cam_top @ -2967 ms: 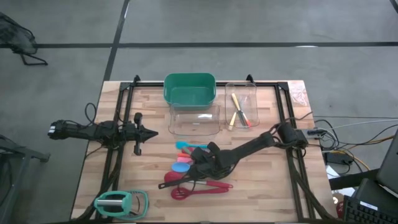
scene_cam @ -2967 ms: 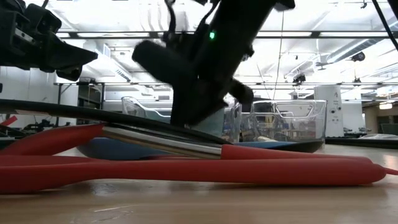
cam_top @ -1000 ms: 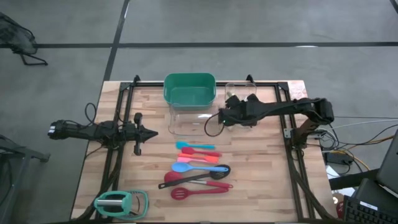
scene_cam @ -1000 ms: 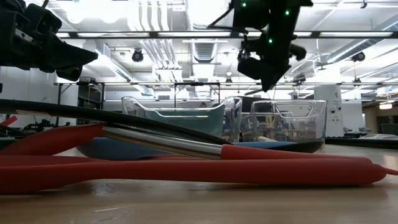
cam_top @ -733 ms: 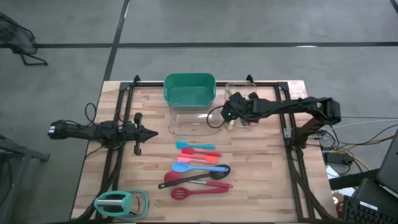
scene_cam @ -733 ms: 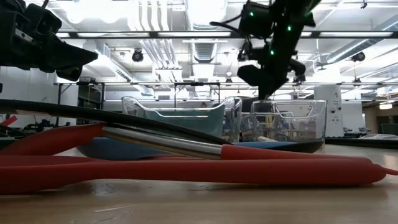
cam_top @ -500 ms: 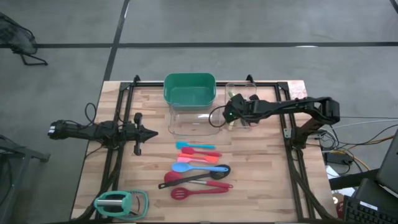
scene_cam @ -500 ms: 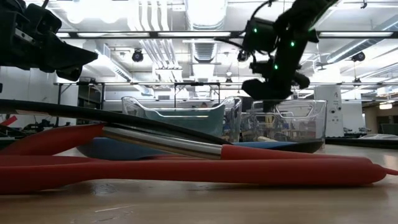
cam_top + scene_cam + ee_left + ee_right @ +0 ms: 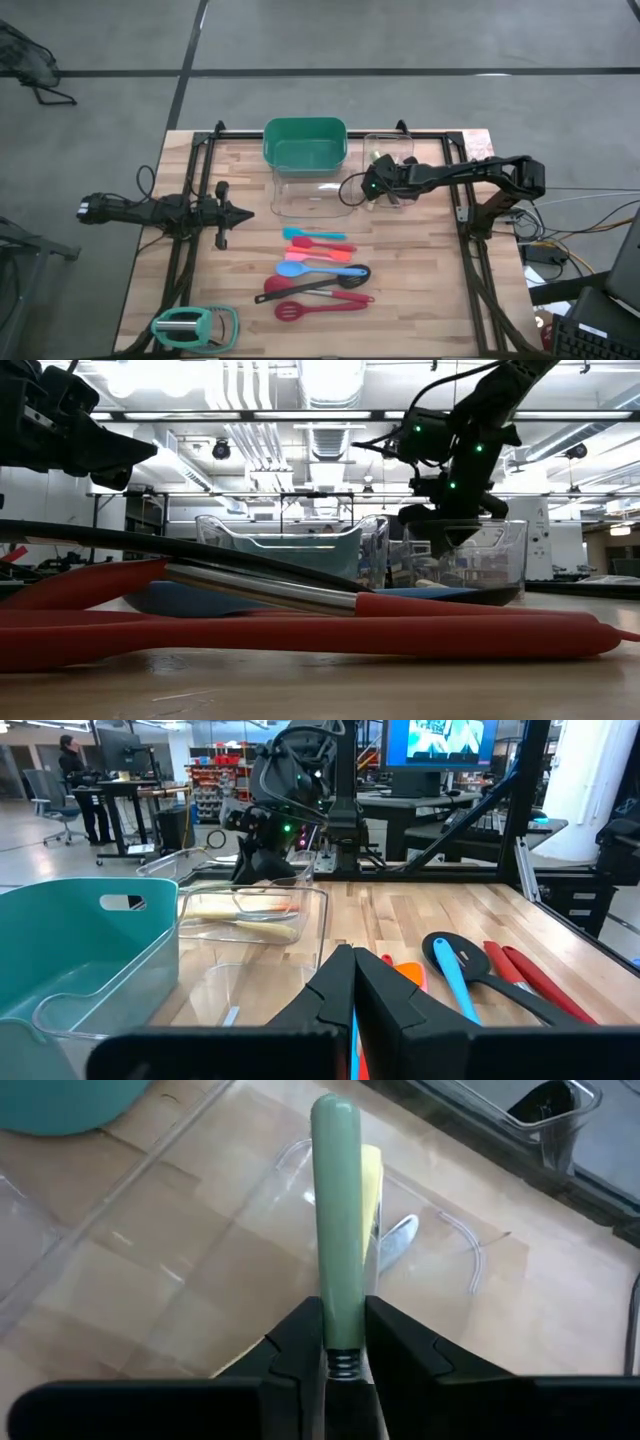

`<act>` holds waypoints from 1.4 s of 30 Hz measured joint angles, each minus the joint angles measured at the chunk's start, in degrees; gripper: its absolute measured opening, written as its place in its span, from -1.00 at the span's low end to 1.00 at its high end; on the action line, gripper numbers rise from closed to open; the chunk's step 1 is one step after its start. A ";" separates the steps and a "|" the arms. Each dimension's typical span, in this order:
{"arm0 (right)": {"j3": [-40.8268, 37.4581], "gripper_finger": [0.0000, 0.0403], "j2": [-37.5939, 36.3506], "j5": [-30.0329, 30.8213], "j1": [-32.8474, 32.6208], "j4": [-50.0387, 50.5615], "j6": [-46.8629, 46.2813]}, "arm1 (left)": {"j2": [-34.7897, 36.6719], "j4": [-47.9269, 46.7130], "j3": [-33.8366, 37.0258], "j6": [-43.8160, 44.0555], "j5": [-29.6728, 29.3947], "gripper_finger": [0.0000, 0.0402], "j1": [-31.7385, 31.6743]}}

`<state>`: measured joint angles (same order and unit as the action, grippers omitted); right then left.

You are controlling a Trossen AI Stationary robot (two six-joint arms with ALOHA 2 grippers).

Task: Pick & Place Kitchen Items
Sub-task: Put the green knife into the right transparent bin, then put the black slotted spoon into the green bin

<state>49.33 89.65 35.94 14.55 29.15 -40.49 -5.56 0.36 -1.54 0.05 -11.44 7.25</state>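
Note:
My right gripper (image 9: 373, 186) hangs over the right clear bin (image 9: 404, 150) and is shut on a utensil with a pale green handle (image 9: 337, 1200). In the low view it (image 9: 440, 528) stands at the bin's rim. A yellow utensil (image 9: 372, 1180) lies on the bin's floor. Slim utensils lie flat on the table's middle: two blue spoons (image 9: 296, 268), pink and orange ones (image 9: 322, 246), a black spoon (image 9: 332, 284) and red ones (image 9: 322, 305). My left gripper (image 9: 246, 212) is shut and empty at the table's left. My right gripper pinches the green handle at its end next to the metal neck (image 9: 339, 1342) between its two fingers. The fingers point slanting down into the bin, and the handle runs on past them along their line. Whether the handle's free end (image 9: 335, 1110) touches the bin's contents, I cannot tell.
A second clear bin (image 9: 313, 194) stands left of the right one, with a green bin (image 9: 305, 143) behind it. A mint-green and grey gadget (image 9: 195, 325) lies at the near left corner. Bare wood lies on the table's right side and between my left gripper and the utensils.
My right gripper has moved across from low over the utensils on the table's middle to the rim of the right clear bin, turning as it went. It is shut on the green handle. The utensils on the table have not moved.

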 joint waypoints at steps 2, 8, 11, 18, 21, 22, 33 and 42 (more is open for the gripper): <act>0.20 -0.57 0.00 0.00 -0.03 -0.01 0.00 | 0.00 0.00 -0.02 0.00 0.00 -0.95 0.00; 1.41 -0.44 0.00 -0.25 -0.05 0.76 0.03 | 0.00 0.00 -0.01 0.00 0.00 -0.95 0.00; 2.66 -0.38 -0.08 -1.76 -0.33 1.27 0.90 | -0.02 0.00 -0.01 0.00 0.00 -0.95 0.01; 7.14 -0.22 -0.41 -1.99 -3.75 4.61 6.56 | -0.02 0.00 0.00 0.00 0.00 -0.95 0.02; 9.48 -0.15 -0.42 -1.97 -6.55 4.57 10.85 | -0.02 0.00 0.00 0.00 0.00 -0.95 0.02; 10.28 -0.13 -0.42 -1.95 -7.69 4.52 12.43 | -0.02 0.00 -0.02 0.01 0.00 -0.95 0.01; 12.26 -0.01 -0.30 -2.34 -21.24 -11.62 29.54 | -0.02 0.00 -0.02 0.00 0.00 -0.95 0.00; 12.04 -0.13 0.00 -12.91 -26.50 -19.79 38.66 | -0.02 0.00 -0.01 0.00 0.00 -0.95 0.01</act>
<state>61.37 89.65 23.03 -11.95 9.36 -1.83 -5.58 0.36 -1.55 0.05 -11.44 7.26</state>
